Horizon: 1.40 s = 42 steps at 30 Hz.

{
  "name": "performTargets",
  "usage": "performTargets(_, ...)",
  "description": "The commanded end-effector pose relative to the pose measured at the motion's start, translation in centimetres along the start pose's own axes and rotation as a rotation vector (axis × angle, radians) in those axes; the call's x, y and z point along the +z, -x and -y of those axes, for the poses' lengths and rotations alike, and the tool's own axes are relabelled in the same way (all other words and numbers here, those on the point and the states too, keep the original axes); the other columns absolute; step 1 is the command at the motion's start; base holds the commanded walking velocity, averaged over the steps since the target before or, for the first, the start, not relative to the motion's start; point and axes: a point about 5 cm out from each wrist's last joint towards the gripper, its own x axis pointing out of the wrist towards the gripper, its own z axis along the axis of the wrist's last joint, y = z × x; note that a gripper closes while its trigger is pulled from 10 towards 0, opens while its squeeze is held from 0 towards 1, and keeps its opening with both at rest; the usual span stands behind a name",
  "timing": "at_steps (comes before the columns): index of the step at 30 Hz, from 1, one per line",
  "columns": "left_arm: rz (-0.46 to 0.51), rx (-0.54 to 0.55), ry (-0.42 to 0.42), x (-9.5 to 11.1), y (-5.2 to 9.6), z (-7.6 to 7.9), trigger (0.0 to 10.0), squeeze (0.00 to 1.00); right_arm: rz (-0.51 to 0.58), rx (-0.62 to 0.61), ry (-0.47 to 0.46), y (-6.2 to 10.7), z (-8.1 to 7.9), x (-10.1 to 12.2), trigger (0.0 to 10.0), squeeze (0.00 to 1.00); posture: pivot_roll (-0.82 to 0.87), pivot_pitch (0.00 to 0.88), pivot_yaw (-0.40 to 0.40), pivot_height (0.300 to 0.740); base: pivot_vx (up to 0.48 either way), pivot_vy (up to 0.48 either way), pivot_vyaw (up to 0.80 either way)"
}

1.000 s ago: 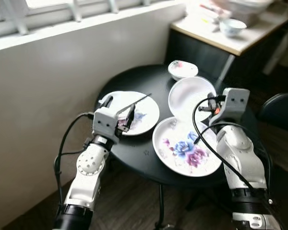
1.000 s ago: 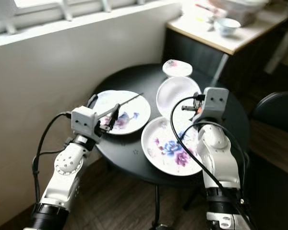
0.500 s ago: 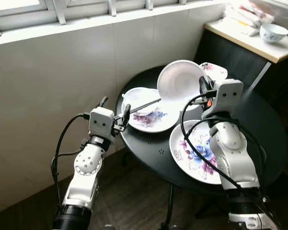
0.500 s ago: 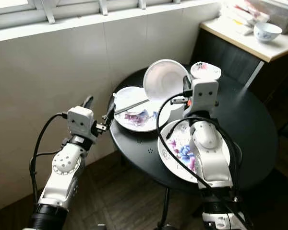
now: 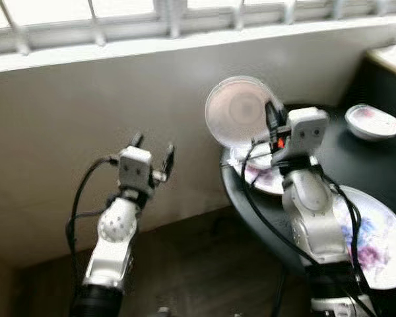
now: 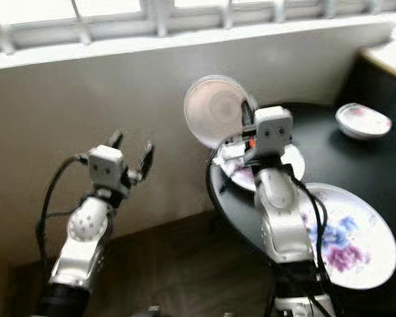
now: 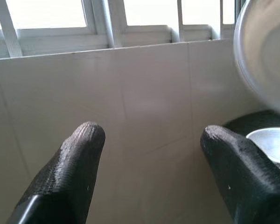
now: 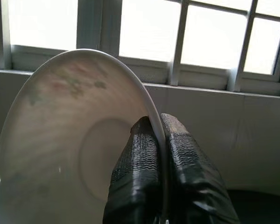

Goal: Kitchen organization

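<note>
right gripper (image 8: 159, 140): clamped on rim of white plate (image 5: 241, 109), held on edge, upper centre, face toward camera | right wrist view: faint floral print on plate | left gripper (image 5: 153, 150): wide, holding nothing, before wall (image 5: 66, 132) | round black table (image 5: 373, 162): floral plate (image 5: 373, 234), small bowl (image 5: 371, 121)

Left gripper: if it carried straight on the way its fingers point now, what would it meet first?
Probably the tiled wall below the window. The left gripper is open and empty, and nothing lies between its fingers and the wall. The plate in the right gripper sits off to the side of that line; depth is uncertain.
</note>
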Motion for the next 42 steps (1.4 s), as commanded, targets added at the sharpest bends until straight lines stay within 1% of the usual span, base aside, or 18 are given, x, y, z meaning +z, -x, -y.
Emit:
performTargets(1,0.004,-0.004,-0.008,0.03,0.02,-0.16,10.0,0.0,0.043,0.011,0.009,-0.19,-0.15,0.65,0.0,0.0,-0.01,0.0,-0.066,0.74,0.0,0.0,0.8)
performTargets(14,0.002,0.008,-0.028,0.05,0.26,-0.51,10.0,0.0,0.052,0.026,0.008,-0.09,-0.66,0.45,0.0,0.0,0.0,0.0,-0.063,0.74,0.0,0.0,0.8)
performTargets(23,-0.003,0.013,-0.038,0.03,0.14,-0.77,10.0,0.0,0.053,0.029,0.008,-0.31,-0.89,0.37,0.0,0.0,0.0,0.0,-0.063,0.74,0.0,0.0,0.8)
performTargets(42,0.016,-0.011,-0.018,0.33,0.11,-0.62,10.0,0.0,0.065,0.025,0.017,-0.53,-1.04,0.34,0.0,0.0,0.0,0.0,-0.058,0.74,0.0,0.0,0.8)
